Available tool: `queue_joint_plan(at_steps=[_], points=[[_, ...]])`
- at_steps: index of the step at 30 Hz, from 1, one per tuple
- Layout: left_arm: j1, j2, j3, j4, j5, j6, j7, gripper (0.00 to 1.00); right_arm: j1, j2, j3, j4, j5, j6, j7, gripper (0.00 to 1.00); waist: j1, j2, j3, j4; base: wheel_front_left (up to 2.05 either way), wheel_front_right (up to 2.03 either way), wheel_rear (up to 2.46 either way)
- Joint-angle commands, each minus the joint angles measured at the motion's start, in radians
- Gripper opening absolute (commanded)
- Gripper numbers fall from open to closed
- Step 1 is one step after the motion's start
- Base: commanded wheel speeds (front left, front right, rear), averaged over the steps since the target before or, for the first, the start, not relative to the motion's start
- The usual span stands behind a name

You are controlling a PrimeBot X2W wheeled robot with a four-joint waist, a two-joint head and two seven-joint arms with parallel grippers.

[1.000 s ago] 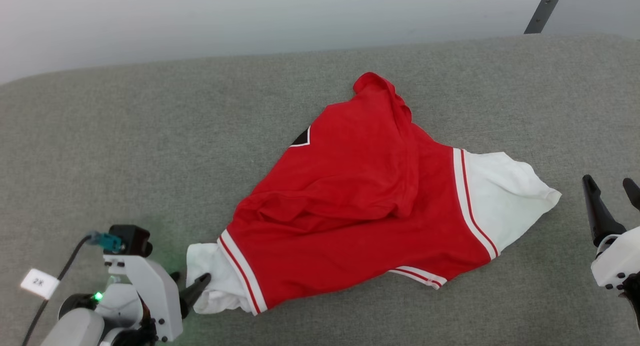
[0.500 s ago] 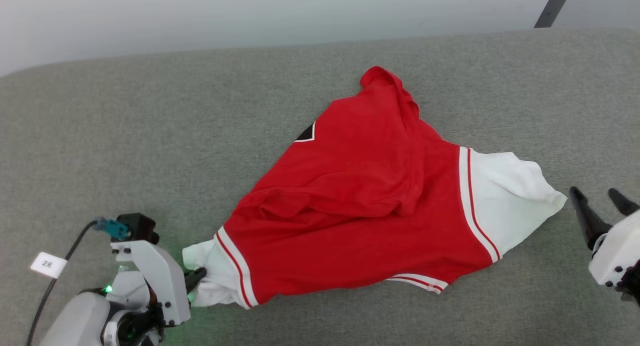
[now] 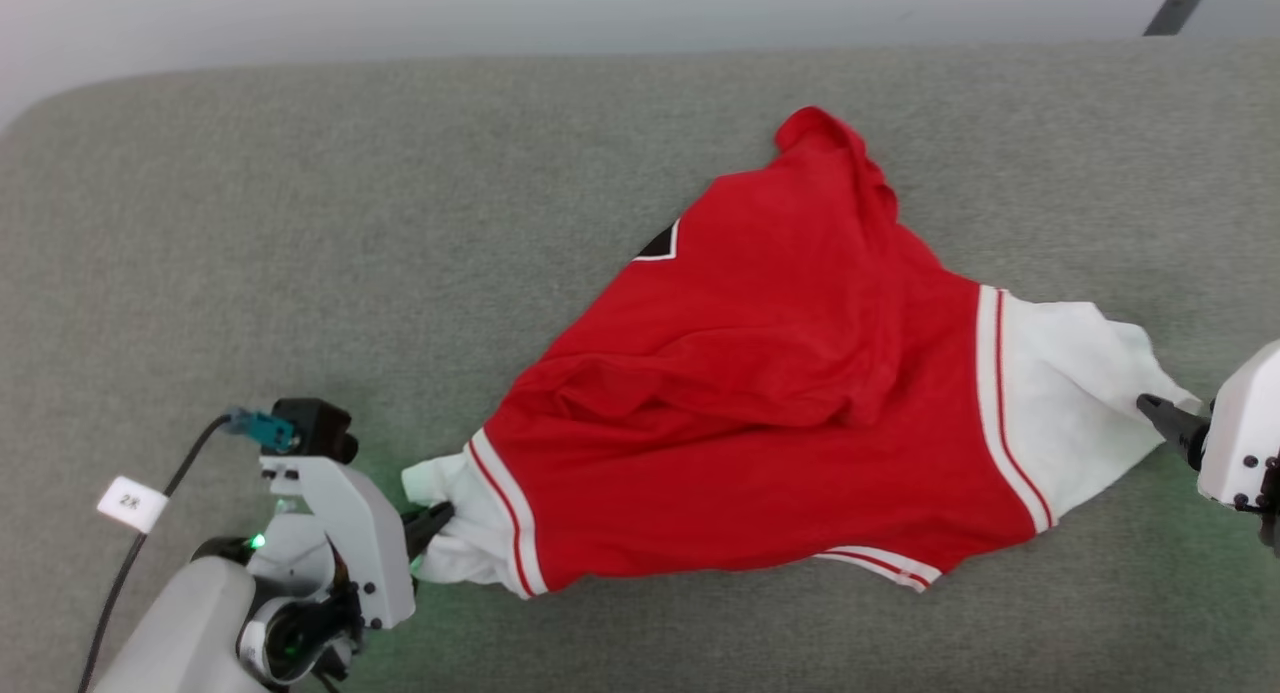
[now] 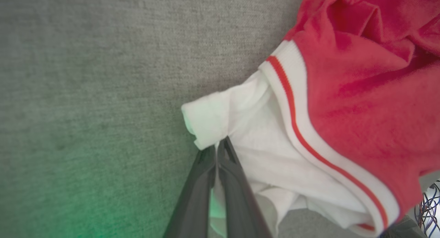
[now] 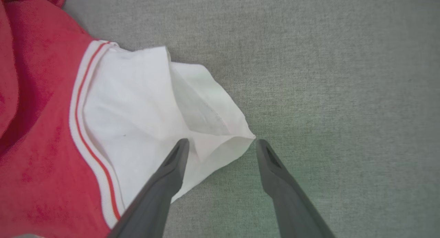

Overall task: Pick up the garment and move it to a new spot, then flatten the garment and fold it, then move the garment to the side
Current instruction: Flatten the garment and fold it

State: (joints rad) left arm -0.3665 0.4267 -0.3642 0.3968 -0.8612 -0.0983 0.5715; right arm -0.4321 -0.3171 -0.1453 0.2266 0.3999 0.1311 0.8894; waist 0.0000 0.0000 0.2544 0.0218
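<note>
Red jersey T-shirt (image 3: 780, 403) is lying rumpled across the middle of the grey woven surface (image 3: 300, 223), a red bunched end pointing to the far side and a white sleeve sticking out toward each arm. A corner of black print (image 3: 660, 245) is peeking out from a fold. Left gripper (image 4: 217, 149) is pinching the rolled cuff of the near white sleeve (image 4: 240, 128), fingers pressed together on a thin nip of cloth. Right gripper (image 5: 222, 143) is standing spread over the other sleeve's cuff (image 5: 220, 128), one finger lying on white fabric, the other on bare surface just past the corner; it is holding nothing. Likely step: getting both sleeves in hand before the lift. Concerns: the left bite is looking shallow, right at the hem, so the shirt's weight could be pulling it free on the rise. The right fingers may be closing on only the cuff's tip, or a single layer, leaving the shirt hanging twisted.
</note>
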Motion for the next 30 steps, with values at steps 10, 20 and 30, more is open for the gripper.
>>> queue_joint_plan(at_steps=[10,20,30], points=[[-0.012,-0.072,-0.070,0.051,-0.002,-0.016,-0.011,0.00,-0.119,-0.027,0.049,0.263,-0.024,-0.001,0.019,1.00,0.0000,0.0000,0.050,0.052,0.00,0.00,0.00],[-0.035,-0.051,-0.089,0.058,-0.026,-0.026,0.009,0.00,-0.171,-0.022,0.099,0.439,0.006,0.000,0.103,0.00,0.0000,0.0000,0.031,0.056,0.00,0.00,0.00],[-0.220,0.020,-0.047,-0.092,-0.078,-0.016,0.161,0.00,-0.280,-0.041,0.172,0.298,0.257,0.000,0.170,0.00,0.0000,0.0000,-0.098,0.038,0.00,0.00,0.00]])
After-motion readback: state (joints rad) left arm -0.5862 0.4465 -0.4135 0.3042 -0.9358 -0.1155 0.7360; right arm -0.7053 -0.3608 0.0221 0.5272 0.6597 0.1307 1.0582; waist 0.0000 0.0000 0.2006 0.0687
